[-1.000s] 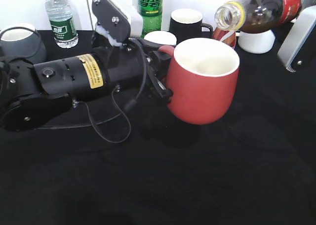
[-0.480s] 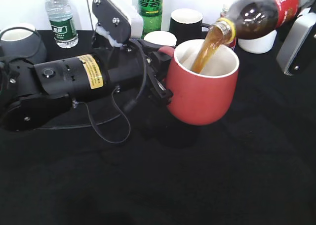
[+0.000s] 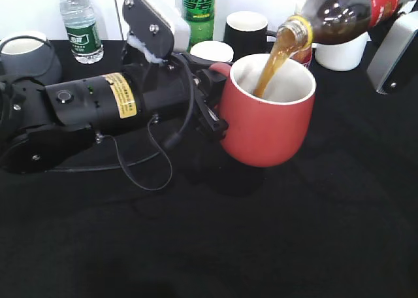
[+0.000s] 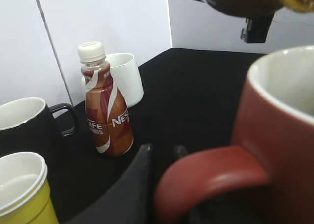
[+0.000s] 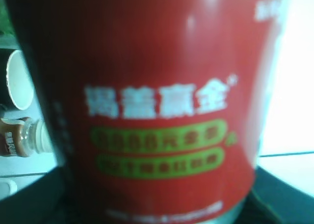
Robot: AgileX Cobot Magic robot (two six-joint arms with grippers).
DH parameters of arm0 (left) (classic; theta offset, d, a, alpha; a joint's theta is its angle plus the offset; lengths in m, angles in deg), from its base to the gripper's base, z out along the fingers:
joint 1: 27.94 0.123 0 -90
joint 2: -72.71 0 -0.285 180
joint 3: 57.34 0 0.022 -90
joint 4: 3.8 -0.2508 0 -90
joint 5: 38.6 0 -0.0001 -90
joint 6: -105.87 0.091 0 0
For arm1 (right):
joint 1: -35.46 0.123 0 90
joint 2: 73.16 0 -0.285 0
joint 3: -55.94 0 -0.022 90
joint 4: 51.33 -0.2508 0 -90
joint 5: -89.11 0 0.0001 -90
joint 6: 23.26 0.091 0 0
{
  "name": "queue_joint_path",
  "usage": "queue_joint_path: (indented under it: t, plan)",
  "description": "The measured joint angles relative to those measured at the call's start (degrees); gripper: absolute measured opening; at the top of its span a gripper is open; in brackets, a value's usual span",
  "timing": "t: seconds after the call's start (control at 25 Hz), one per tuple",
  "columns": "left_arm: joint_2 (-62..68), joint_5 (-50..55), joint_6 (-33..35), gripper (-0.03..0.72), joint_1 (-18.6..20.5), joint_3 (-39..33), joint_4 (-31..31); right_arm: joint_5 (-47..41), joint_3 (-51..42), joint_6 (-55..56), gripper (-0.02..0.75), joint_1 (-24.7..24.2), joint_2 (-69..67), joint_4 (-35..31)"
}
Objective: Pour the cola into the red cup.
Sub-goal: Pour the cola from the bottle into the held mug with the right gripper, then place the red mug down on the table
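The red cup (image 3: 264, 115) is held upright above the black table, its handle held by my left gripper (image 3: 210, 108), which is shut on it; the handle (image 4: 211, 177) fills the left wrist view beside a jaw. The cola bottle (image 3: 343, 10) is tilted mouth-down above the cup's far rim, uncapped, and a brown stream (image 3: 268, 66) runs into the cup. My right gripper (image 3: 395, 46) holds the bottle at upper right; its jaws are hidden. The bottle's red label (image 5: 152, 106) fills the right wrist view.
Behind the cup stand a Nescafe bottle (image 4: 105, 113), a white cup (image 4: 125, 76), a black mug (image 3: 245, 30), a yellow cup (image 4: 22, 194), a green soda bottle (image 3: 198, 10), a water bottle (image 3: 81, 27) and a grey mug (image 3: 26, 56) at far left.
One second ago the bottle was tipped without flow. Cola then began streaming into the cup, and the bottle has shifted slightly up while it keeps pouring.
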Motion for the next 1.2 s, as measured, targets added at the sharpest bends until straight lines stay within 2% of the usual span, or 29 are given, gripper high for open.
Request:
queue_joint_path:
  t: [0.64,0.72,0.8,1.0,1.08,1.2]
  plan:
    - [0.0,0.28,0.1,0.077,0.0,0.0,-0.35,0.22,0.0,-1.38,0.438,0.0,0.04,-0.39]
    - [0.0,0.27,0.15,0.077,0.0,0.0,-0.41,-0.16,0.0,1.38,0.438,0.0,0.04,-0.39]
    - [0.0,-0.11,0.15,0.077,0.0,0.0,-0.41,-0.23,0.0,8.45,0.438,0.0,0.04,0.28]
    - [0.0,-2.95,0.15,0.077,0.0,0.0,1.5,-1.34,0.0,29.13,0.437,0.0,0.04,7.31]
    - [0.0,-3.0,0.15,0.077,0.28,0.0,1.57,-4.12,0.0,42.92,0.437,0.0,0.04,7.57]
    - [0.0,-3.0,0.15,0.077,3.18,0.0,1.57,-7.83,0.0,71.52,0.42,0.0,0.04,7.57]
